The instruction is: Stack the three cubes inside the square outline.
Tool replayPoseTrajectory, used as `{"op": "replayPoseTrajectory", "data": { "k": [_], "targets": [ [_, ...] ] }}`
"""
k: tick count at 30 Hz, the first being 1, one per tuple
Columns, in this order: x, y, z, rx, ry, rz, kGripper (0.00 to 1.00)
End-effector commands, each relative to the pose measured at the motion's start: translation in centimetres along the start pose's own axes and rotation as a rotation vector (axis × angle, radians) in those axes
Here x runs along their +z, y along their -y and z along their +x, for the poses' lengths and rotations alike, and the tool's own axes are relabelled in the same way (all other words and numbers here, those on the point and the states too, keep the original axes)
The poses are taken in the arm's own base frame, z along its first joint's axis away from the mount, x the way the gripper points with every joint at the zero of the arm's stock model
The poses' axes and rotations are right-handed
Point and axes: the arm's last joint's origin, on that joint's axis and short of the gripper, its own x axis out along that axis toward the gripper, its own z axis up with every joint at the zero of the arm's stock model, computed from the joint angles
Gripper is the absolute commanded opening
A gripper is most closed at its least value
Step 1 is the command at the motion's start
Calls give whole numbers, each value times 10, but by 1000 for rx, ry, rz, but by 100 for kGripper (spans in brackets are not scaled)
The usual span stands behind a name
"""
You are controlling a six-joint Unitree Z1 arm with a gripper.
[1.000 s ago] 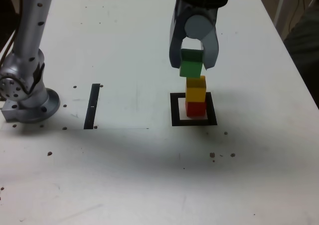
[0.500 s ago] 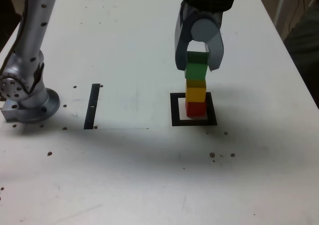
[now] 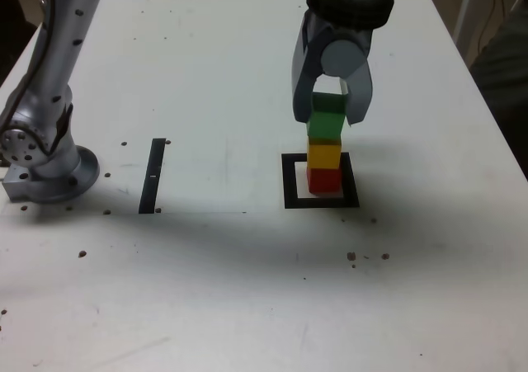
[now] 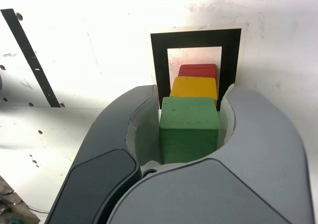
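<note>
Inside the square outline [image 3: 290, 182] stands a column of the three cubes: the red cube [image 3: 324, 180] at the bottom, the yellow cube [image 3: 324, 154] on it, the green cube [image 3: 327, 121] on top. My gripper [image 3: 329, 115] comes down from above, letting go of the green cube, one grey finger against each side. The wrist view looks down the column: green cube [image 4: 189, 127] between the fingers of the gripper [image 4: 192, 99], then the yellow cube [image 4: 194, 87] and red cube [image 4: 198, 70] below, framed by the outline [image 4: 160, 60]. The green cube appears to rest on the yellow one.
A thin black strip [image 3: 153, 174] lies on the white table towards the exterior view's left, also in the wrist view [image 4: 30, 55]. The arm's silver base [image 3: 45, 162] stands at the exterior view's far left. Small dark specks dot the table.
The gripper has carried the green cube a little to the exterior view's right and down, from above and beside the yellow cube to in line on top of it.
</note>
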Motion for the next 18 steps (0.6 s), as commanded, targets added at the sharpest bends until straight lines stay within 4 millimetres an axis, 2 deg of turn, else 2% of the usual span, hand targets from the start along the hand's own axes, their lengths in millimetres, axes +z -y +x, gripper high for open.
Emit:
{"op": "replayPoseTrajectory", "data": {
  "k": [1, 3, 4, 18],
  "targets": [
    [0, -1, 2, -6, -13, 3, 80],
    [1, -1, 3, -10, -15, 5, 96],
    [1, -1, 3, -11, -16, 6, 99],
    [-3, -1, 0, -10, -9, 14, 100]
  ]
}}
